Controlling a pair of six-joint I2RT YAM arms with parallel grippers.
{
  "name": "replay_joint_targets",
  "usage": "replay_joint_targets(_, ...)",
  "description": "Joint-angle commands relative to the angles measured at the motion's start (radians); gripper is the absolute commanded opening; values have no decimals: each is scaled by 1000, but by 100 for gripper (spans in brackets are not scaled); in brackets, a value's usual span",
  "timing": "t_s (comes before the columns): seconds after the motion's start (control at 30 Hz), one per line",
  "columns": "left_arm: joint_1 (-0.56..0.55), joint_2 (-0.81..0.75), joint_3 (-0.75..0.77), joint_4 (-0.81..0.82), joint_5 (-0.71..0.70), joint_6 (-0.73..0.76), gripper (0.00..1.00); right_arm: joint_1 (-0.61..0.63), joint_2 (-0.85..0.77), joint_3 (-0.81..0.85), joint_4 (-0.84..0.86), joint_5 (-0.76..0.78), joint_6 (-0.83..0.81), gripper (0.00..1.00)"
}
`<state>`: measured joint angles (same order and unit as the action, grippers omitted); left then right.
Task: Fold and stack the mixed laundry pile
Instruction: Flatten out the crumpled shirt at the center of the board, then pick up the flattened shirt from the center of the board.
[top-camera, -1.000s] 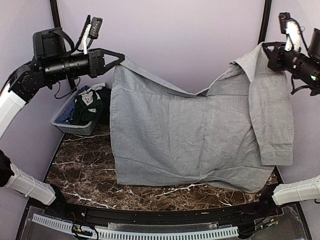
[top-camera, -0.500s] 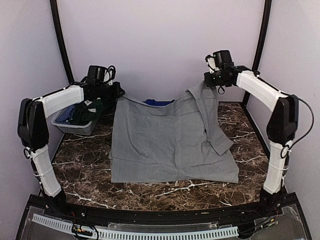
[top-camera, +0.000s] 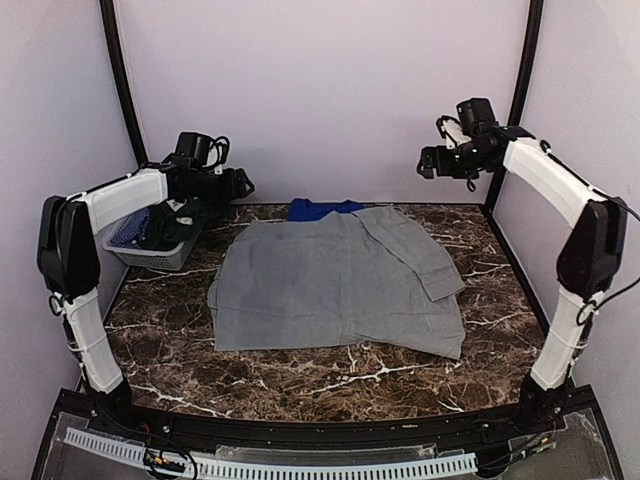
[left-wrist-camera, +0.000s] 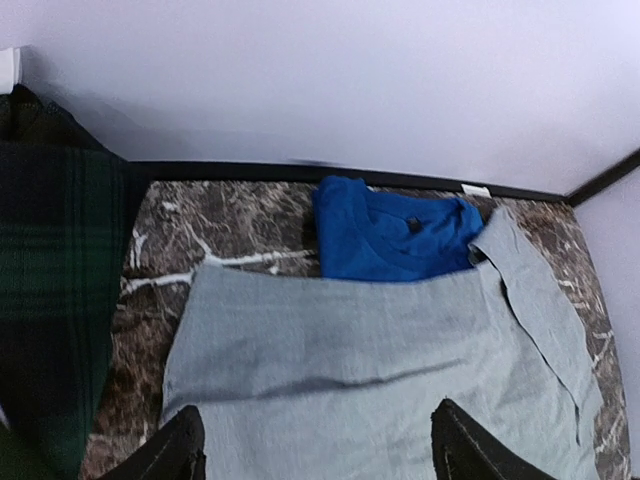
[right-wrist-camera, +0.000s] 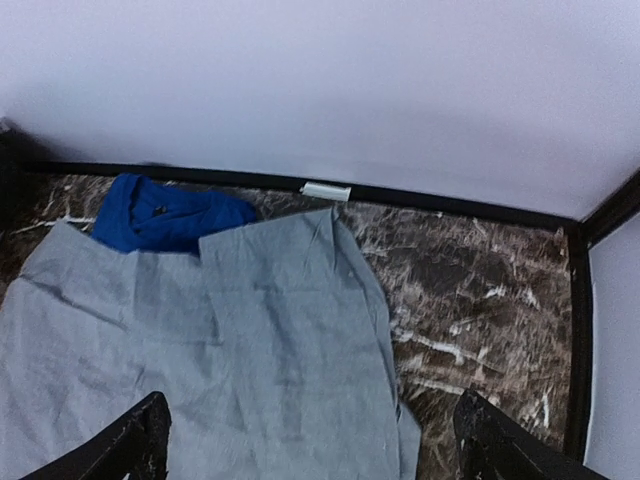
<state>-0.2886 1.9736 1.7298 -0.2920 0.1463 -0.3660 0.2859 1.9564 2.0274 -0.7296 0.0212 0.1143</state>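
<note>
The left gripper (top-camera: 243, 186) and right gripper (top-camera: 428, 163) hang above the far side of the table (top-camera: 300, 372), fingers spread wide and holding nothing. The grey shirt (top-camera: 335, 285) lies flat on the marble, its far edge overlapping the blue T-shirt (top-camera: 318, 208). The mesh basket (top-camera: 148, 255) at the left holds dark-green and patterned clothes (top-camera: 182, 215).

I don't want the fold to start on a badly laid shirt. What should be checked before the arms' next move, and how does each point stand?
1. The left end effector is open and empty: ok.
2. The right end effector is open and empty: ok.
3. The grey shirt lies flat, fully on the table: ok.
4. Each sleeve spread out: not ok, this one lies across the body.
5. Shirt apart from other laundry: not ok, its far edge overlaps the blue T-shirt.
6. Buttons facing down: cannot tell.
</note>
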Motion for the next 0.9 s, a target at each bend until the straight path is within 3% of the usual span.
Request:
replay_joint_targets(0.0,-71,-260,-238,39,85,76,77,14,-325,-383,96,-239,53,94)
replay_joint_targets(0.1,-127,-409,-441,18,55,88,76,45,-505,-589,60,-258,88,93)
replay_joint_targets(0.23,-186,-555,-641,9,47,-3,71,104,-659,-817,-8,-245,194,89)
replay_joint_targets(0.37,-265,-610,-743,-57,28,-42,68,168,-744,-989,-32,-260,263,85)
replay_joint_targets(0.47,-299,-631,-797,-118,13,-83,62,257,-772,-1050,-39,-267,317,83)
replay_joint_targets(0.63,-315,-736,-907,-186,-40,-269,55,385,-801,-1111,-119,-154,526,82)
replay_joint_targets(0.87,-316,-855,-1074,-192,-90,-449,53,403,-846,-1219,-220,20,730,77)
